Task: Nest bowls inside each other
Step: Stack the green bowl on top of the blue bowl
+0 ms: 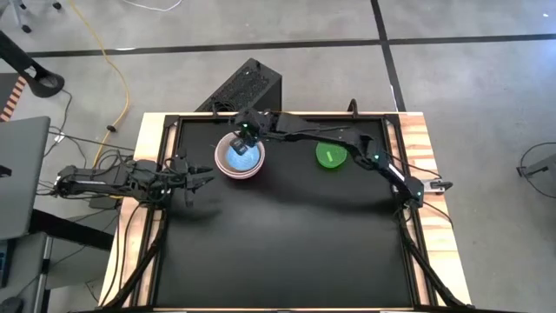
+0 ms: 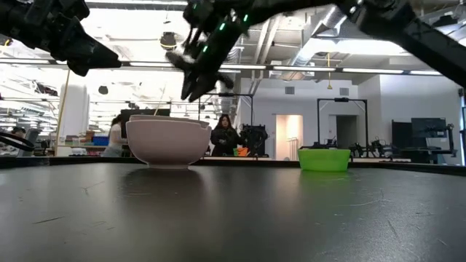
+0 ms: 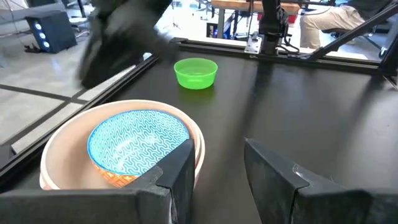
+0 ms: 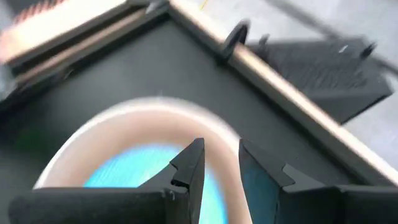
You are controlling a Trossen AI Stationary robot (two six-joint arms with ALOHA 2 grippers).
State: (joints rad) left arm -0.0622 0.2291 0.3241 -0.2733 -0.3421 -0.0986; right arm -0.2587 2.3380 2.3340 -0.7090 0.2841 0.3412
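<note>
Over the nested stack [image 1: 240, 160] at the table's [image 1: 287, 252] far left-centre we have the right gripper [image 1: 241, 139], fingers slightly apart, empty. Blue bowl [image 3: 138, 140] sits inside. Green bowl [image 1: 331, 156] lies off to its right, nearer the right arm (left gripper [image 1: 198, 181] parked, spread).

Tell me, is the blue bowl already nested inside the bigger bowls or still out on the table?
Nested. The blue bowl sits upright inside the stacked larger bowls, rim below theirs. The green bowl stands apart on the table.
</note>
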